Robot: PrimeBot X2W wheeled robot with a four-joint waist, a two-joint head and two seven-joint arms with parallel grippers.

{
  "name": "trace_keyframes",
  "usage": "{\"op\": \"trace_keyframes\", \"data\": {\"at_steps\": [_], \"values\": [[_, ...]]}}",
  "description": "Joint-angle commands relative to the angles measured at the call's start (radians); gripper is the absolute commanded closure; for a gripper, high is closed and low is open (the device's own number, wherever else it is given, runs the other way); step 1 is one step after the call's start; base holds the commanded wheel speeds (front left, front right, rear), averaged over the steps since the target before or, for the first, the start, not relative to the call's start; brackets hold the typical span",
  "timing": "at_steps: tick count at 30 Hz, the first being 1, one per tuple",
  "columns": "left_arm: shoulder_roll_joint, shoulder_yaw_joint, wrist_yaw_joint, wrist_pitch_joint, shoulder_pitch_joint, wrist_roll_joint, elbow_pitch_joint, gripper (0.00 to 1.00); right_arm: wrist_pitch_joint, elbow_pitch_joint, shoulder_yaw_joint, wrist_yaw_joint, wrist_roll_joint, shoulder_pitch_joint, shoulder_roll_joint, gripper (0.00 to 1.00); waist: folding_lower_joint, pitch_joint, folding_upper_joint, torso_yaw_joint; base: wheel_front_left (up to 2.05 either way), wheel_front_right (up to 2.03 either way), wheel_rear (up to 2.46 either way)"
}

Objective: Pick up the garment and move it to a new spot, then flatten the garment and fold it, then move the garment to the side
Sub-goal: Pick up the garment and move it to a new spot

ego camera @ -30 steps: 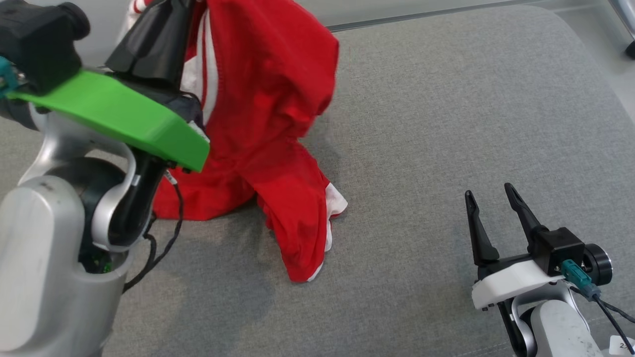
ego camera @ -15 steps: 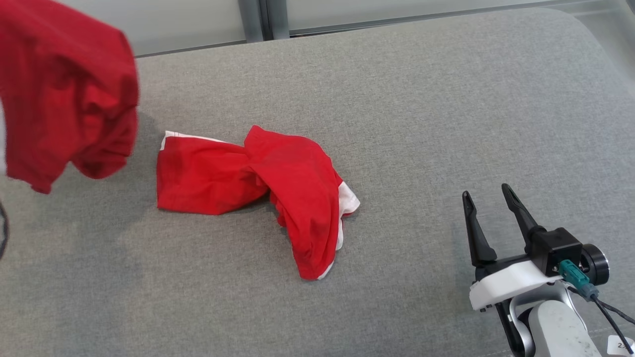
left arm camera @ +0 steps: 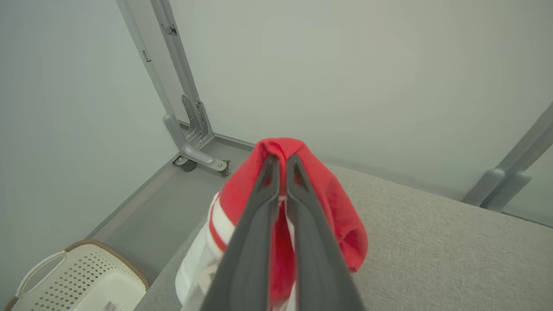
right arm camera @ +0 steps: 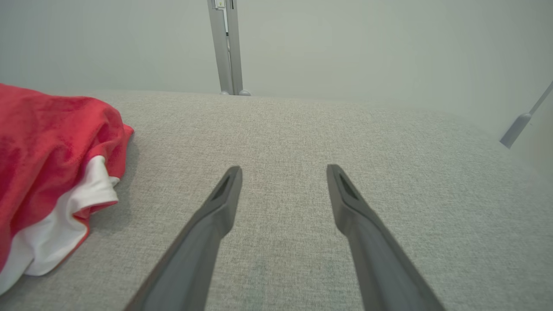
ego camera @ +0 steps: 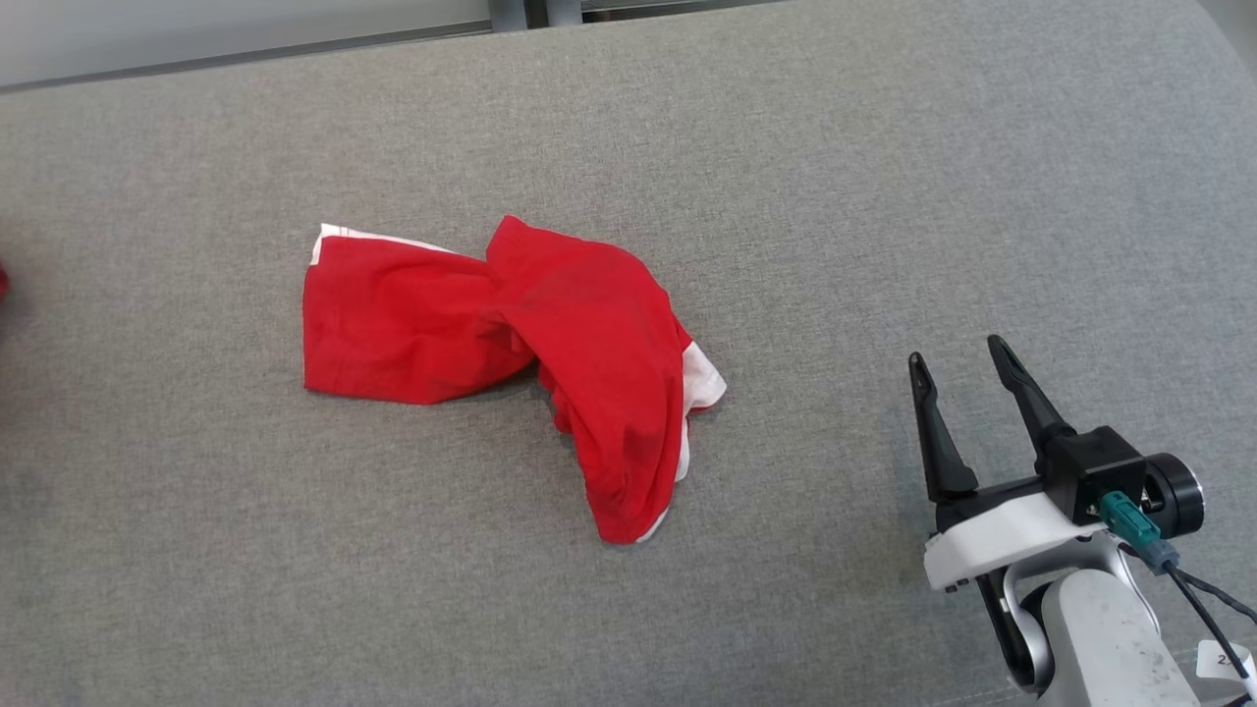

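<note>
Left end effector [left arm camera: 283,160] clenched on red garment [left arm camera: 335,203] | right end effector [ego camera: 956,351] released | risk: letting go beyond bench [ego camera: 884,196] left edge drops garment to floor

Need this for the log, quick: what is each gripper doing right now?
Left gripper: closed on a red garment.
Right gripper: open, holding nothing.

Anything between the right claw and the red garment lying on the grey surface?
Nothing visible. Bare grey surface separates the open right claw from the red garment, which lies to its left in the head view.
</note>
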Motion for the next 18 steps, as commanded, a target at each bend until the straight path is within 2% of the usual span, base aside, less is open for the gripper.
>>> {"op": "trace_keyframes", "data": {"at_steps": [1,5,13,14,15,16,18], "values": [[-0.005,0.009,-0.005,-0.020,0.008,-0.010,0.034,1.00,-0.003,-0.003,-0.002,-0.001,-0.004,-0.014,-0.002,0.00,0.0000,0.011,0.0000,-0.004,0.00,0.00,0.00],[-0.021,0.019,-0.004,-0.064,0.033,-0.018,0.169,1.00,-0.003,-0.002,-0.004,-0.001,-0.010,-0.015,-0.002,0.00,0.0000,0.018,0.0000,-0.012,0.00,0.00,0.00],[-0.070,0.038,-0.045,-0.169,0.035,-0.053,0.344,1.00,-0.003,0.000,-0.010,-0.001,-0.020,0.003,-0.011,0.00,0.0000,0.002,0.0000,-0.008,0.00,0.00,0.00],[-0.072,0.034,-0.052,-0.183,0.029,-0.049,0.352,0.70,-0.003,0.000,-0.011,-0.001,-0.022,0.005,-0.013,0.00,0.0000,-0.003,0.0000,-0.006,0.00,0.00,0.00],[-0.074,0.031,-0.058,-0.197,0.025,-0.047,0.360,0.59,-0.003,0.001,-0.010,-0.001,-0.024,0.006,-0.015,0.00,0.0000,-0.008,0.0000,-0.004,0.00,0.00,0.00],[-0.076,0.028,-0.064,-0.207,0.024,-0.045,0.370,0.00,-0.003,0.000,-0.008,-0.001,-0.026,0.006,-0.015,0.00,0.0000,-0.013,0.0000,-0.004,0.00,0.00,0.00],[-0.091,0.019,-0.075,-0.230,0.026,-0.044,0.379,0.00,-0.003,-0.003,-0.010,-0.001,-0.027,0.012,-0.016,0.00,0.0000,-0.029,0.0000,0.002,0.00,0.00,0.00]]}}
